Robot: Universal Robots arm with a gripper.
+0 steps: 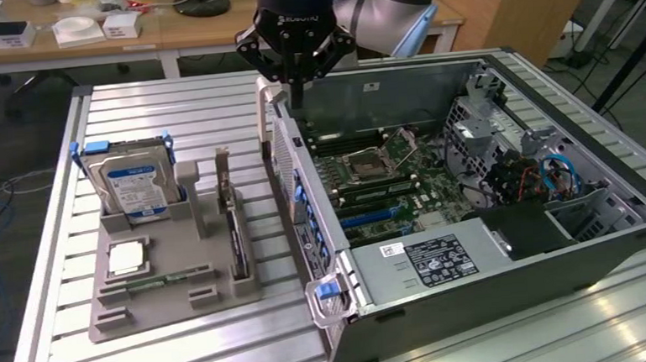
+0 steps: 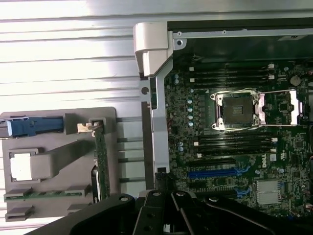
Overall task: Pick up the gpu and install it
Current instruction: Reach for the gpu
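Ribbed aluminium table (image 1: 127,109), matte grey plastic tray (image 1: 152,313). The gpu (image 1: 233,237), a thin flat dark card with a pale metal bracket, stands on edge in the tray. In the exterior view it is at seven o'clock from the gripper (image 1: 294,94), whose fingers are pressed together, gripping nothing, above the open black case (image 1: 477,306).

Exterior view: diffuse overhead room light, medium bright. Bench (image 1: 161,107) slats show soft sheen beyond computer case (image 1: 510,296), bright streaks on camera side of case. Case interior shaded by own walls. Pincer (image 1: 295,94) near-black above case. Wrist view: heavy glare whitens slats beside case; motherboard (image 2: 186,122) evenly lit.
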